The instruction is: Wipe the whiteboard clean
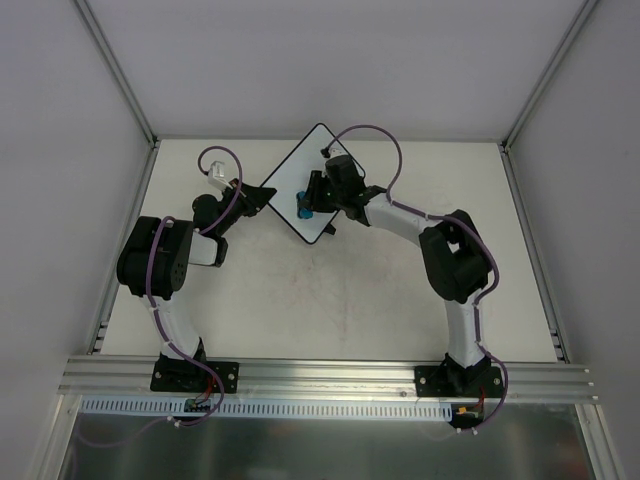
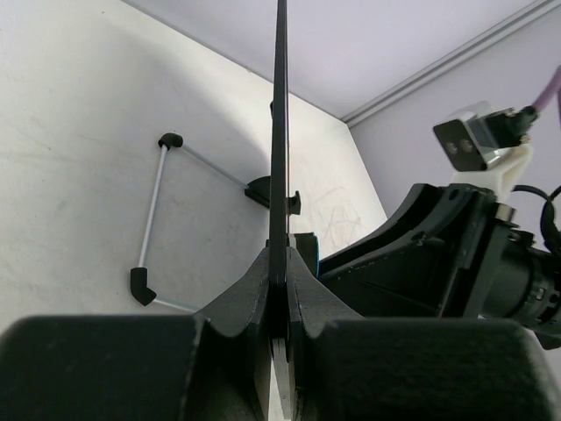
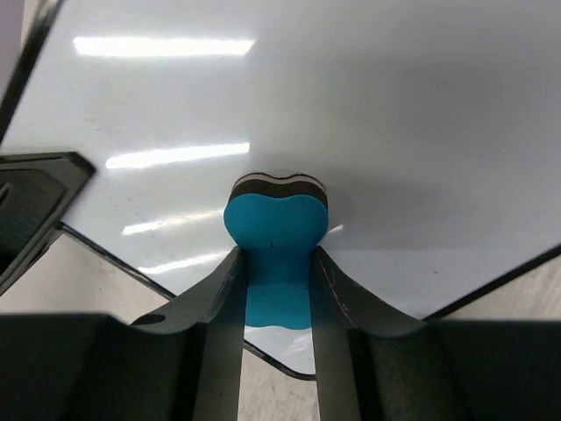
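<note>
The whiteboard (image 1: 312,170) is a white rounded board with a thin black rim, turned like a diamond at the back middle of the table. My left gripper (image 1: 258,197) is shut on its left corner; in the left wrist view the board (image 2: 280,132) shows edge-on between my jaws (image 2: 286,274). My right gripper (image 1: 305,203) is shut on a small blue eraser (image 1: 302,207) and presses it against the board's face. In the right wrist view the eraser (image 3: 277,230) sits squeezed between my fingers on the clean white surface (image 3: 368,114).
The table (image 1: 330,300) is off-white with grey walls on three sides and an aluminium rail (image 1: 330,375) at the near edge. In the left wrist view the board's wire stand (image 2: 153,219) with black feet shows on the left, and the right arm (image 2: 456,254) is close on the right.
</note>
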Controlling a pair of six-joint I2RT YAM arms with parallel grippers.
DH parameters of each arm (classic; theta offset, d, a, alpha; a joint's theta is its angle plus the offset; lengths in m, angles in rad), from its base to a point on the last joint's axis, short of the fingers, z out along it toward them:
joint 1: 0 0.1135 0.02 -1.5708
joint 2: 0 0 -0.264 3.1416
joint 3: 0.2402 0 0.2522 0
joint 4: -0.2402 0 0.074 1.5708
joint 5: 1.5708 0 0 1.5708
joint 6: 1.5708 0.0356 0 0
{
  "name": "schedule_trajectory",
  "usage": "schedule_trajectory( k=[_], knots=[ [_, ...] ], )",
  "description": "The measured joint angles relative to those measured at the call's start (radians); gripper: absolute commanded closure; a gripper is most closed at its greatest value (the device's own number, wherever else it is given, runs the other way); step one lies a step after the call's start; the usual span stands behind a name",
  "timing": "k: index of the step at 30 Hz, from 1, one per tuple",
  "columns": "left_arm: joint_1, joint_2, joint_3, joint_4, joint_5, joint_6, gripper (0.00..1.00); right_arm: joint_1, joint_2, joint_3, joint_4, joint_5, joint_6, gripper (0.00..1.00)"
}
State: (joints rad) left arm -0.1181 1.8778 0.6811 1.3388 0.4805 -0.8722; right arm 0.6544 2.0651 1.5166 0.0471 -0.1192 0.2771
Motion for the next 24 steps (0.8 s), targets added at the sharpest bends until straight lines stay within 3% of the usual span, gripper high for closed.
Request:
schedule_trajectory(
  k=[11, 24],
  knots=[
    [-0.001, 0.0, 0.0, 0.002, 0.001, 0.0, 1.0, -0.053, -0.024, -0.087, 0.001, 0.055, 0.132, 1.0],
    [-0.001, 0.0, 0.0, 0.002, 0.001, 0.0, 1.0, -0.054, -0.028, -0.092, 0.0, 0.07, 0.145, 1.0]
  ],
)
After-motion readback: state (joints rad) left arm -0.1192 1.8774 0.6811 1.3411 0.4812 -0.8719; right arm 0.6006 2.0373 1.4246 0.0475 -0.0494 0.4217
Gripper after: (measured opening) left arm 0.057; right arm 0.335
